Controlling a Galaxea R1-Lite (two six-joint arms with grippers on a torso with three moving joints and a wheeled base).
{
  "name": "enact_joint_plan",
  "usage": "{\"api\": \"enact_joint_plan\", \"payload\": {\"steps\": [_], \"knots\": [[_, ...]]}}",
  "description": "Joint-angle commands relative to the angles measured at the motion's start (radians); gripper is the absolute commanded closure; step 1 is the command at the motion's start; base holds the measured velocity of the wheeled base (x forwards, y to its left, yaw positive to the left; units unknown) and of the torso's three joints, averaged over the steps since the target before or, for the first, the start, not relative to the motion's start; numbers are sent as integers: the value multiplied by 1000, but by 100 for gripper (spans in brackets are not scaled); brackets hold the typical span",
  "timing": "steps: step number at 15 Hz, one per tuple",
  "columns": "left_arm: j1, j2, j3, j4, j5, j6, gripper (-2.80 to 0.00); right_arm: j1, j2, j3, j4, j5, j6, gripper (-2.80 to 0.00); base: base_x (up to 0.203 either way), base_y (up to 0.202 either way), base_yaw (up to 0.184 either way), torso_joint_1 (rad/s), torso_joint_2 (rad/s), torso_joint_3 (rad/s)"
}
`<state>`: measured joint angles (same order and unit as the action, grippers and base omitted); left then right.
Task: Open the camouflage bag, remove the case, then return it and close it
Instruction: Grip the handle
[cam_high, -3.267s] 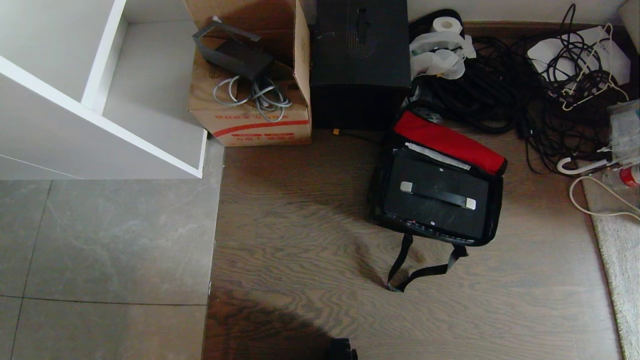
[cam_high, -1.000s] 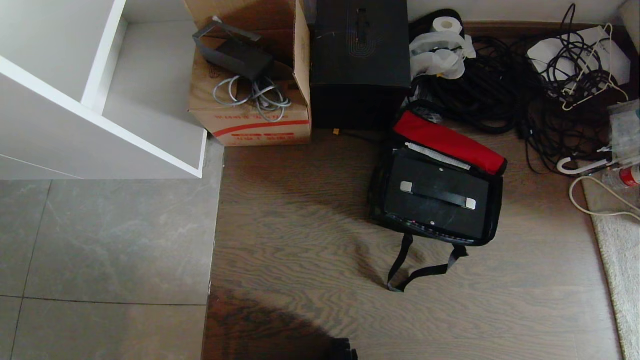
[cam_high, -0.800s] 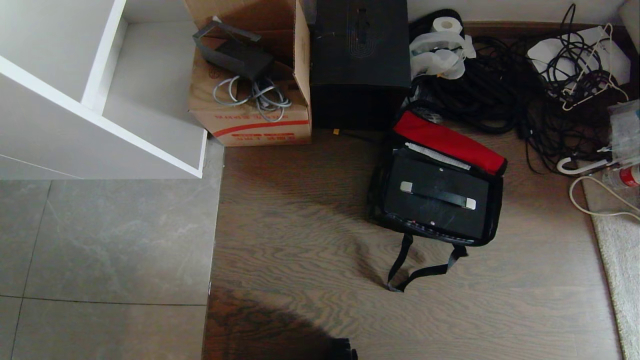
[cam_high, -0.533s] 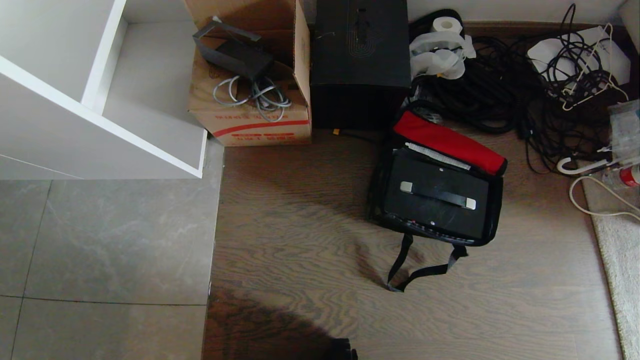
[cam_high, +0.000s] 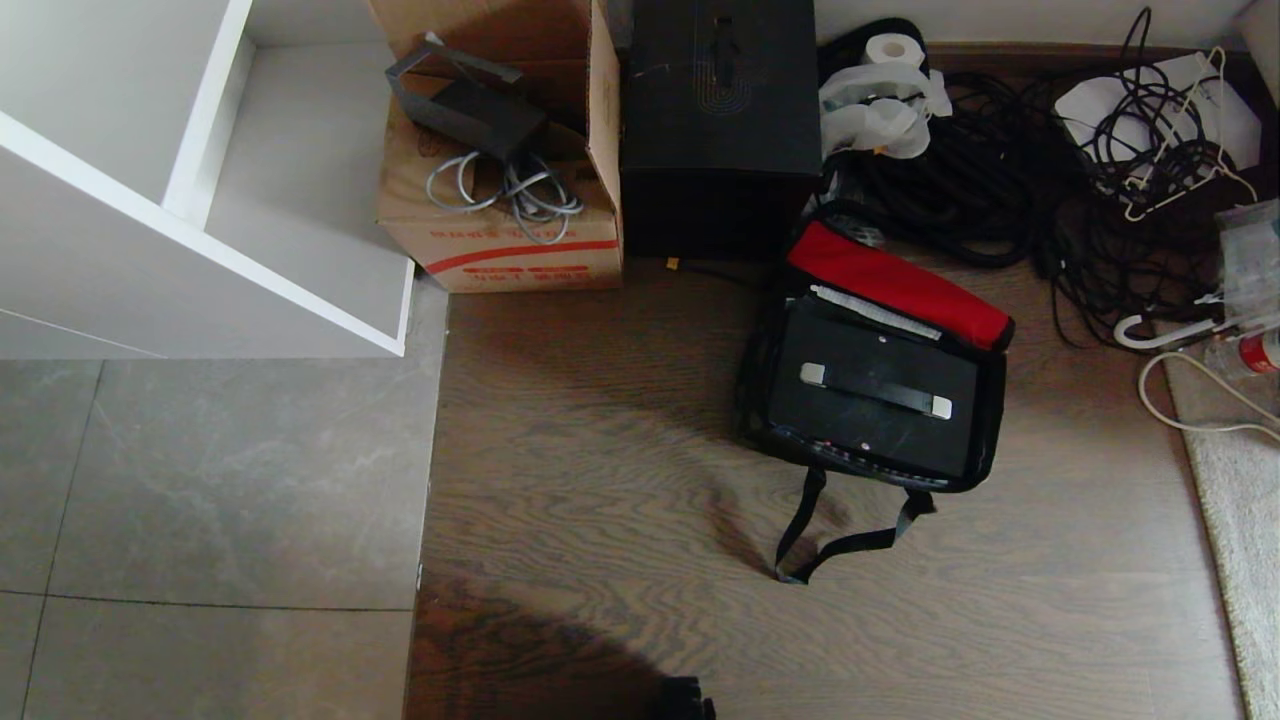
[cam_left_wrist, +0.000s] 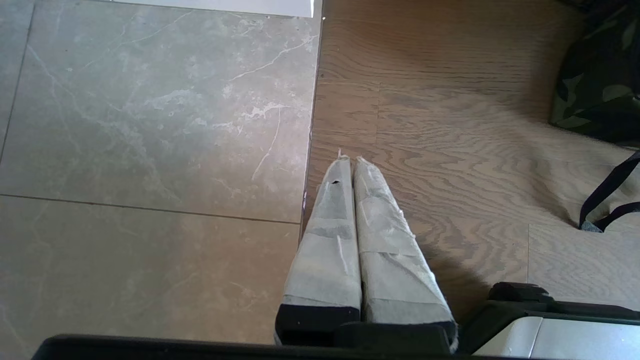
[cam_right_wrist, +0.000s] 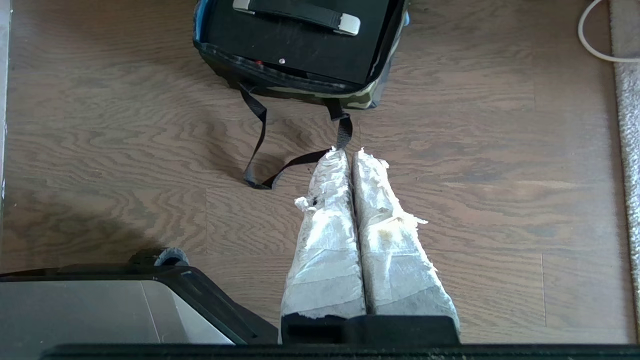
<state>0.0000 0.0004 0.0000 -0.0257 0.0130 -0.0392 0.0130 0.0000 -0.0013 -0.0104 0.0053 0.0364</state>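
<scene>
1. Across the last few seconds nothing in the head view has changed: the bag, the case and the clutter around them sit exactly where they were, and neither arm has entered that view. My reading is that the robot is paused, with no step under way.

2. The soft rectangular camouflage bag (cam_high: 985, 425) with black edging lies on the wood-grain floor (cam_high: 600, 450), right of centre in the head view. Its red-lined flap (cam_high: 900, 283) is folded back toward the wall, so the bag is open.

3. The flat black rectangular hard case (cam_high: 870, 395) lies inside the open bag, its black bar handle on silver end mounts (cam_high: 875, 390) facing up. From this alone I cannot tell whether the case is waiting to be lifted out or has been returned; either way the flap remains to be closed.

4. The right gripper (cam_right_wrist: 348, 152), its 2 fingers wrapped in frayed white tape, is pressed fully together and holds nothing. It hangs over bare floor near the bag's loose black strap (cam_right_wrist: 257, 145), apart from it, with the bag and case beyond the fingertips.

5. The left gripper (cam_left_wrist: 348, 160), also tape-wrapped, is closed and empty. It hangs by the seam between grey tile and wood, well apart from the bag, whose corner shows at the edge of its wrist view.
</scene>
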Motion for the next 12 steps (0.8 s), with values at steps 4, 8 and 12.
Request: {"api": "enact_joint_plan", "payload": {"steps": [4,8,12], "knots": [[0,0,9,0,1,-1,0,0,2,1,0,1,0,0,0,0,0,0,0,0],[1,0,9,0,1,-1,0,1,2,1,0,1,0,0,0,0,0,0,0,0],[0,0,9,0,1,-1,0,1,2,1,0,1,0,0,0,0,0,0,0,0]]}}
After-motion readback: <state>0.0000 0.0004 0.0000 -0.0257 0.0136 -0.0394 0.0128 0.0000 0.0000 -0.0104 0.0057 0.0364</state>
